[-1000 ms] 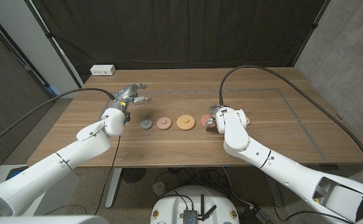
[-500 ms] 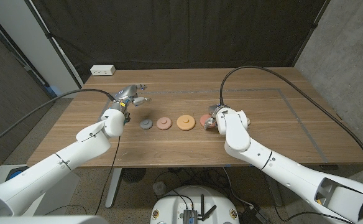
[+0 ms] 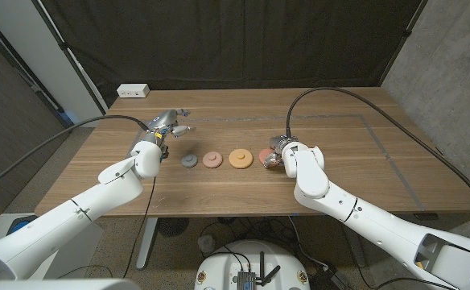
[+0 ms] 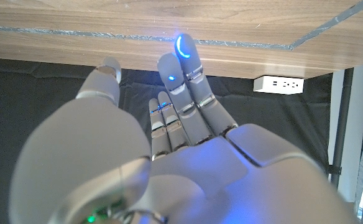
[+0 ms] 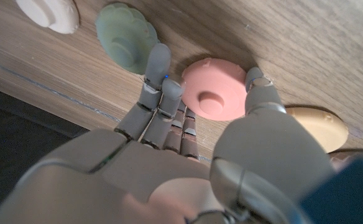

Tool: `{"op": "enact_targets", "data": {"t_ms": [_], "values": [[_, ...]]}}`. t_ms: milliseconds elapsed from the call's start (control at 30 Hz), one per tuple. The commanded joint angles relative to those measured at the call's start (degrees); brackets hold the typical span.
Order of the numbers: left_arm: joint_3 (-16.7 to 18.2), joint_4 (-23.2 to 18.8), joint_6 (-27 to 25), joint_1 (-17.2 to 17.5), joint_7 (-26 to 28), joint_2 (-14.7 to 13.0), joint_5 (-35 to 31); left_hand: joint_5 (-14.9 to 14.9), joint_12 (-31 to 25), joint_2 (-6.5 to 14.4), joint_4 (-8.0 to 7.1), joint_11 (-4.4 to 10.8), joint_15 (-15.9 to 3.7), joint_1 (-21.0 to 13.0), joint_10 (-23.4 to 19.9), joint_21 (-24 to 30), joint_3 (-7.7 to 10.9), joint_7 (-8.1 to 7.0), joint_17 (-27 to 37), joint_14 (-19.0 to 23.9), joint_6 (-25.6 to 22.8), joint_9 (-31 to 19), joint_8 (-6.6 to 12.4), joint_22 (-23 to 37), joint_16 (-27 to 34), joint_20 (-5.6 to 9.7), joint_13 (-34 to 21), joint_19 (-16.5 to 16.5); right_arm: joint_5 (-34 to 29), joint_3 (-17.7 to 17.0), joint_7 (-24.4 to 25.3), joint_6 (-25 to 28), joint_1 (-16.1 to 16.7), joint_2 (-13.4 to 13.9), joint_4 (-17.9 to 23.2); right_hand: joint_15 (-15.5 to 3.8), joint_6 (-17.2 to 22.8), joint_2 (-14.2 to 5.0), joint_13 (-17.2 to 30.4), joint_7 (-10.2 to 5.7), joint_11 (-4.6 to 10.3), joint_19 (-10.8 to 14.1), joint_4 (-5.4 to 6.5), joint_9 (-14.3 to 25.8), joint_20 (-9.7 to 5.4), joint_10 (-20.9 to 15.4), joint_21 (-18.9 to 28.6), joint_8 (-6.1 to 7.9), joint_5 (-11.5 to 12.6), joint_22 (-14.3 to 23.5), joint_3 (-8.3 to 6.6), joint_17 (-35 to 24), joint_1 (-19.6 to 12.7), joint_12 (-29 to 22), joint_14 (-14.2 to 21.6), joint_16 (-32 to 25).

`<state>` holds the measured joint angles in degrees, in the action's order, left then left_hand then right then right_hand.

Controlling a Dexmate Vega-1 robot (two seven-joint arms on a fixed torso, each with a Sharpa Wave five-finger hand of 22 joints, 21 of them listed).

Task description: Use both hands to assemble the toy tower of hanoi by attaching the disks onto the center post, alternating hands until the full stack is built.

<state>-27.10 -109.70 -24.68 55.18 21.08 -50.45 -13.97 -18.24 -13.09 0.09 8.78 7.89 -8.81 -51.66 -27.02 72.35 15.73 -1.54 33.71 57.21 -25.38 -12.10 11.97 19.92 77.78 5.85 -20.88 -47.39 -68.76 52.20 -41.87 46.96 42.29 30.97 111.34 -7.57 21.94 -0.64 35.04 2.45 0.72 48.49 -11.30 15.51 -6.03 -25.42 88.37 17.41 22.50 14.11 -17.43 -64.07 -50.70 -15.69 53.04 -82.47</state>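
Note:
Four knobbed disks lie in a row mid-table: a grey disk [image 3: 188, 161], a dusky pink disk [image 3: 212, 159], an orange disk [image 3: 240, 158] and a red-pink disk [image 3: 264, 155]. My right hand [image 3: 281, 153] is low over the red-pink disk [image 5: 217, 96], fingers [image 5: 158, 70] on one side of its rim and the thumb on the other, nothing lifted. Beyond it lie a green disk [image 5: 127, 37] and a white disk [image 5: 48, 12]; the orange disk [image 5: 318, 127] is beside the thumb. My left hand [image 3: 171, 123] hovers behind the grey disk, fingers [image 4: 184, 68] spread, holding nothing.
A white power strip [image 3: 133, 91] sits at the table's back left corner, also in the left wrist view [image 4: 279, 84]. Grey tape lines [image 3: 380, 129] mark the right part of the tabletop. A black curtain hangs behind the table.
My right hand has barely moved, closing further on the red-pink disk and covering the white disk at its right. The left hand has not moved.

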Motion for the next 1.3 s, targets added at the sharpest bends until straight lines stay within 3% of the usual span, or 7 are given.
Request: {"op": "enact_targets", "data": {"t_ms": [33,967,1300], "values": [[0.4,-0.7,-0.5,0.7,0.4,-0.2,0.0,-0.4,0.2,0.5,0.21,0.19,-3.77,-0.1,-0.7,0.4,-0.17,-0.05,0.0,0.5,-0.4,-0.3,-0.03,0.0,0.3,6.02,-0.2,0.2,1.4,0.4,2.7,0.8,0.0,1.1,1.5,-4.91,6.9,-3.44,0.9,-5.76,6.07,1.1,1.86,0.2,-6.35,-6.9,0.4,0.48,0.9,0.4,-2.58,-1.2,-3.5,-0.3,1.1,-0.6],[0.6,-1.2,-0.7,1.4,0.8,-0.3,-0.1,-0.5,0.3,0.4,0.29,0.39,-3.77,0.0,-0.9,1.1,-0.12,-0.15,0.0,0.5,-0.7,-0.3,-0.09,-0.8,0.4,6.03,-0.2,0.6,-1.5,0.6,0.6,0.9,-0.4,2.6,5.2,-4.92,8.9,-3.34,1.8,-6.07,7.03,3.2,2.29,0.0,-6.40,-9.6,0.3,0.86,3.5,1.1,-4.78,-5.2,-2.6,-0.1,3.4,-1.1],[0.5,-1.3,-0.8,1.4,0.6,-0.3,-0.1,-0.5,0.4,0.4,0.33,-0.31,-3.77,-0.1,-0.8,1.4,-0.07,-0.13,0.0,0.5,-0.7,-0.4,-0.10,-1.0,0.5,6.04,-0.2,0.6,-2.2,-0.8,1.0,-0.7,0.6,2.6,6.6,-4.93,9.5,-3.49,2.1,-6.05,6.94,3.5,2.26,0.0,-6.42,-10.1,0.2,0.99,4.0,1.2,-5.42,-5.6,-2.5,0.0,4.0,-1.2]]}}
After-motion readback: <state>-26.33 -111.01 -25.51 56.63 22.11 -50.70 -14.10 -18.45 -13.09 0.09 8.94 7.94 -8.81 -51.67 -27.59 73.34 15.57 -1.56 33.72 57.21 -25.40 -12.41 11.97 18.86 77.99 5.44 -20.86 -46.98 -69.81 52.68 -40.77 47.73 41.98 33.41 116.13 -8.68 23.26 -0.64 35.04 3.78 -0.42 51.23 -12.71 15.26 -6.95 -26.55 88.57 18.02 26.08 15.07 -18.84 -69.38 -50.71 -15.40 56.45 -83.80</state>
